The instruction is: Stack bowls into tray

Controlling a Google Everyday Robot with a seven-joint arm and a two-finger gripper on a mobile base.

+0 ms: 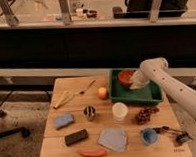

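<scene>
Bowl in the tray's eleven o'clock corner!

The bowl [125, 77] sits inside the tray [135, 96]; the gripper [137, 81] hovers at its three o'clock, jaws' state unclear. Probably light, rigid, slick — take the rim.

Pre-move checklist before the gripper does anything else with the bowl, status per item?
1. Bowl inside the tray, at its back left corner: ok.
2. Gripper over the tray, right beside the bowl: ok.
3. Gripper grip on the bowl, or release: cannot tell.
4. Bowl sitting flat on the tray floor: cannot tell.
5. White cup and grapes outside the tray, in front of it, apart from the arm: ok.
6. Second bowl to stack: none seen on the table, not ok.
</scene>
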